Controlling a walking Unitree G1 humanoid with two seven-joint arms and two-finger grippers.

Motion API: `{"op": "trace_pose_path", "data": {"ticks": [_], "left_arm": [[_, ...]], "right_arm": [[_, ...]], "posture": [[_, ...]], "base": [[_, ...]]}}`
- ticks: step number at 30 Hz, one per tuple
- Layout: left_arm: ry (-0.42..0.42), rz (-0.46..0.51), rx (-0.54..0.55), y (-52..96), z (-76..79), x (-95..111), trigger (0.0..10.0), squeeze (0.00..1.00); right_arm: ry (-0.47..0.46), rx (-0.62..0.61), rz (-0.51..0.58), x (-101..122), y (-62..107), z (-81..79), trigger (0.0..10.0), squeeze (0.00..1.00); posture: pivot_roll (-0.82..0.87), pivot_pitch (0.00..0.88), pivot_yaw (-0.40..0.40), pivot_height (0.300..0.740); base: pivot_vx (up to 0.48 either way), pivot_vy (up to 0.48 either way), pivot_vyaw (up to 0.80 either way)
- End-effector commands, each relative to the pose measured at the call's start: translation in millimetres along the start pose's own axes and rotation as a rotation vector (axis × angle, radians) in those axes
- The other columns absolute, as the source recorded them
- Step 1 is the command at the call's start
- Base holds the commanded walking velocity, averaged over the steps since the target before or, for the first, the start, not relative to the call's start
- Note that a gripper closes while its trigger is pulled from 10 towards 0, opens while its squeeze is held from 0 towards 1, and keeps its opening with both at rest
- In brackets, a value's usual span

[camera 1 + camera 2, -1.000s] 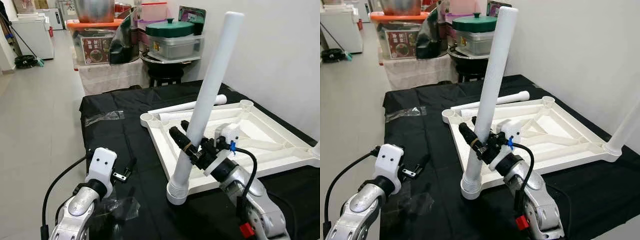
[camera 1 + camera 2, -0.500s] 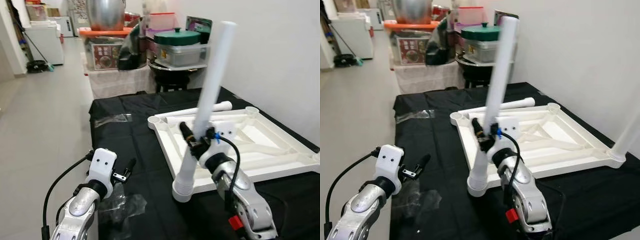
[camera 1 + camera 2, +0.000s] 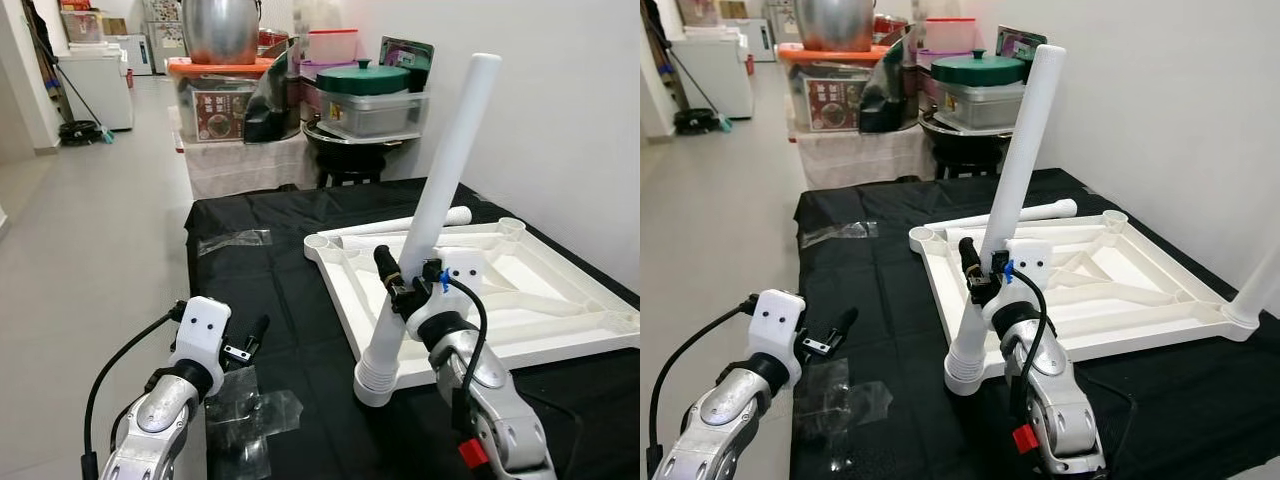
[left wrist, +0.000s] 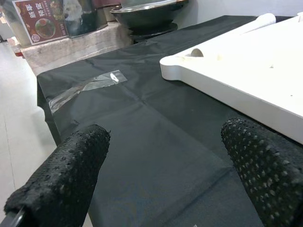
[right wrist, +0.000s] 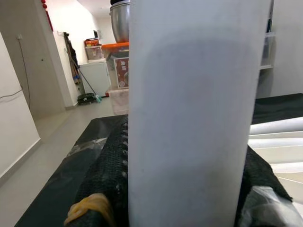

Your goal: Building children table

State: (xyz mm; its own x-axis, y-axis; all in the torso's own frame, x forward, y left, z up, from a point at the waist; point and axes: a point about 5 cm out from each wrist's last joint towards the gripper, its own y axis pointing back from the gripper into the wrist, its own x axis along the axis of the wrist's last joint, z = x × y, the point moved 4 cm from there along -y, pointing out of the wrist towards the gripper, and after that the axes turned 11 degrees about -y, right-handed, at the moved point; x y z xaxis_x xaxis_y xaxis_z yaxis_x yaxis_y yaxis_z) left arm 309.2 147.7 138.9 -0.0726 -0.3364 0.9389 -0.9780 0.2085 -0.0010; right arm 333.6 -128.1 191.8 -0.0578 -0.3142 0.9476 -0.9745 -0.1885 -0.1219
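The white table top (image 3: 560, 300) lies upside down on the black cloth. My right gripper (image 3: 400, 285) is shut on a white table leg (image 3: 440, 200). That leg leans to the right, and its ribbed end (image 3: 375, 378) sits at the top's near corner. The right wrist view looks straight at the leg (image 5: 194, 118), held between the black fingers (image 5: 111, 165). A second leg (image 3: 400, 225) lies flat behind the top. A third leg (image 3: 1260, 285) stands at the right corner. Left of the top, my left gripper (image 3: 255, 335) is well above the cloth, open and holding nothing, fingers (image 4: 61, 175) wide apart.
Clear plastic wrap (image 3: 250, 415) lies on the cloth at the back left (image 3: 235, 240) and near my left arm. Pots and storage boxes (image 3: 365, 85) stand behind the table. A white wall runs along the right. Open floor (image 3: 90, 230) lies to the left.
The whole view has shifted, so the camera moved. My right gripper stays shut on the leg, whose ribbed end remains at the near corner. The left arm is unchanged.
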Motion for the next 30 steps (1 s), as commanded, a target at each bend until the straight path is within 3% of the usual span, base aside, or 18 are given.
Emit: {"op": "trace_pose_path", "data": {"ticks": [1,5,11,18,24,30], "left_arm": [[-0.002,-0.011,0.003,-1.1,0.1,-3.7,10.0,0.0],[-0.003,-0.013,0.002,-0.8,0.6,-4.2,10.0,0.0],[-0.001,-0.012,-0.001,-1.3,1.2,-4.1,10.0,0.0],[0.001,-0.01,-0.005,-2.0,1.1,-3.9,10.0,0.0],[0.003,-0.012,-0.008,-2.0,2.0,-4.1,10.0,0.0],[0.005,-0.015,-0.009,-2.1,2.0,-5.1,10.0,0.0]], "right_arm": [[0.058,-0.109,-0.11,-27.5,4.2,24.0,10.0,0.0],[0.053,-0.087,-0.112,-29.7,5.6,23.2,10.0,0.0],[-0.017,0.056,-0.085,-27.9,9.1,3.6,10.0,0.0],[0.049,0.169,-0.062,-27.3,16.2,-9.6,10.0,0.0],[0.081,0.199,-0.078,-35.1,22.0,-8.4,10.0,0.0],[0.051,0.173,-0.072,-33.1,20.7,-1.9,10.0,0.0]], "posture": [[0.05,0.0,-0.043,0.74],[0.06,0.0,-0.043,0.74],[0.05,0.0,-0.038,0.74],[0.05,0.0,-0.032,0.74],[0.05,0.0,-0.033,0.74],[0.05,0.0,-0.032,0.74]], "base": [[0.0,0.0,0.0],[0.0,0.0,0.0],[0.0,0.0,0.0],[0.0,0.0,0.0],[0.0,0.0,0.0],[0.0,0.0,0.0]]}}
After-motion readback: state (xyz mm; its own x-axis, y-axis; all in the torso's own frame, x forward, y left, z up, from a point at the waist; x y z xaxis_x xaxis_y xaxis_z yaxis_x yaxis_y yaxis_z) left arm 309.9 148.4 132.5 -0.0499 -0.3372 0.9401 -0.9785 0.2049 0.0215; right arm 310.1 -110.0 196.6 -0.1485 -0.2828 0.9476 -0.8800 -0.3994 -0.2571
